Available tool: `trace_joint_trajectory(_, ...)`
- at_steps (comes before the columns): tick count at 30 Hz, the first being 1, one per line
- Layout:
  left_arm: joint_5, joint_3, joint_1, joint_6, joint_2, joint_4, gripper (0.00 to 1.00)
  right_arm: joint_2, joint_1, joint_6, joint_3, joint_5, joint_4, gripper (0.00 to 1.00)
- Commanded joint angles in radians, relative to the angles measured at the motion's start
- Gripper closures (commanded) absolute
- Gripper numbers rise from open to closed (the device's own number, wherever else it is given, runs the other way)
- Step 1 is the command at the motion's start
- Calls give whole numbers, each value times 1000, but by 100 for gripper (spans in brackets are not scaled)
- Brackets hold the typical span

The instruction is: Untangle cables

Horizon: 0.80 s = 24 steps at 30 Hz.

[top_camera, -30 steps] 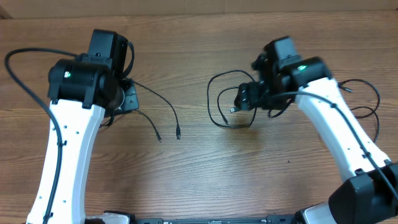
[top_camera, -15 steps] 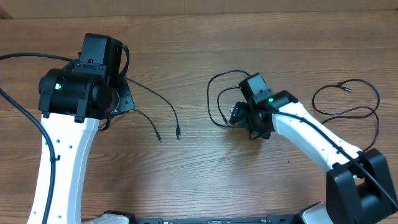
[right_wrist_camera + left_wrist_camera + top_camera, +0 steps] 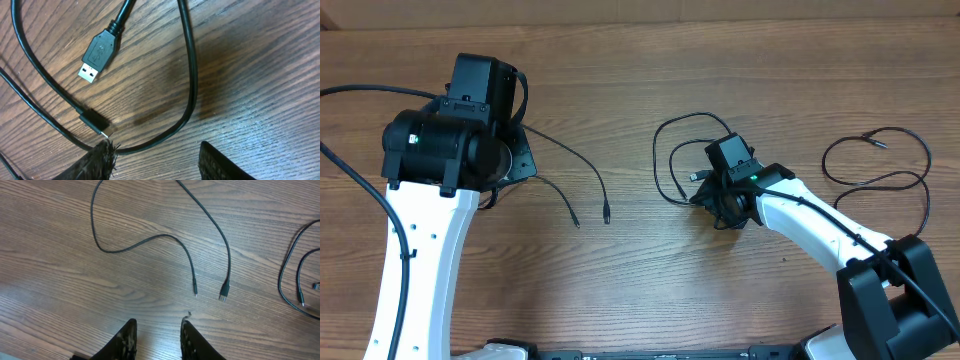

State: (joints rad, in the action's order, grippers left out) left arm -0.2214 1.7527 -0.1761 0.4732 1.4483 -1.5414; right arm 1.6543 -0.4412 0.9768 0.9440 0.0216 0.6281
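the right gripper [image 3: 160, 159] sits low over the looped cables [image 3: 191, 75], right of centre on the worktop [image 3: 650, 290], its fingers apart and straddling one bend. the grab looks about to start. next it likely must drop, pinch that bend and draw it clear. the usb plug [image 3: 99, 54] lies diagonally in the wrist view, tip toward the lower left. the left gripper [image 3: 157, 337], also spread, hovers above two loose cords [image 3: 224, 291].

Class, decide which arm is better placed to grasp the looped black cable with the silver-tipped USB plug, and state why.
Right: the right gripper, open, sits low over that thin black looped cable; the left gripper hovers near separate cables.
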Motion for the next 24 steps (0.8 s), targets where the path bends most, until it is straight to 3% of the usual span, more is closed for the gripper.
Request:
trace_joint_trajectory(1,-13,-3,-1,21,-10,2,71,-2,-3,51,-18,-2,-7,48)
trace_joint_trajectory(8,-13,-3,-1,21,-10,2,71,-2,-3,97,-76,-2,-79,49)
trace_joint_trajectory(13,-6,-3,-1,21,-10,1,71,-2,-3,97,-77,-3,-75,62)
trace_joint_trajectory(24,5,-3,-1,21,-10,5,71,-2,-3,127,-128,-4,-112,74)
